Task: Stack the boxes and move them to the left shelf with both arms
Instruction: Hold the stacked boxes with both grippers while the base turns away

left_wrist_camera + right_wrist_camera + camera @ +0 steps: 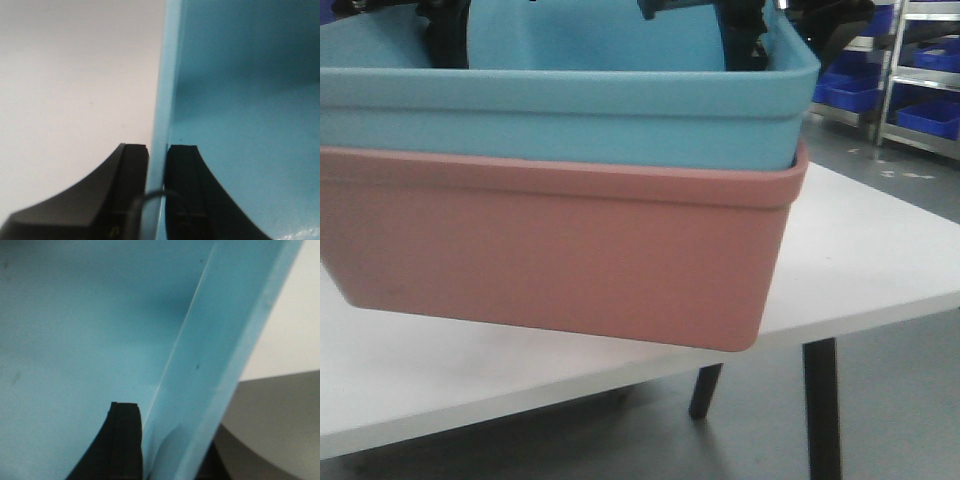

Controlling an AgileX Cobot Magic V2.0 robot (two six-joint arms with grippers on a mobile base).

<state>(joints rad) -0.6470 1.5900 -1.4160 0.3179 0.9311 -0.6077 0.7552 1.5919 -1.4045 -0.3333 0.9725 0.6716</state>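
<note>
In the front-facing view, the light blue rectangular plastic tub (560, 110) sits nested inside the salmon pink rectangular plastic tub (550, 260). Its rim band stands clear above the pink rim. The stack fills most of the frame, and its lower edge slants down toward the right. It is over the white surface (880, 250), but I cannot tell whether the pink tub's bottom touches it. Black parts of my left pincer (448, 35) show at the blue tub's left end, and black parts of my right pincer (752, 40) at its right end. Two black legs (820, 410) of the surface show below. Far behind on the right, dark blue storage bins (850, 92) sit on a steel-framed rack (895, 70).

In the left wrist view, my left pincer (157, 167) is clamped on the blue tub's side wall (162, 100). One black finger (127, 190) is pressed on the outside and the other is on the inside, with the thin blue edge between them. The white surface lies to the outside of the wall.

In the right wrist view, my right pincer (167, 450) grips the opposite wall of the blue tub. One black finger (122, 440) lies flat against the inner face. Only a dark sliver of the other shows past the rim band. Beyond the rim I see the edge of the white surface and the grey floor (280, 430).
</note>
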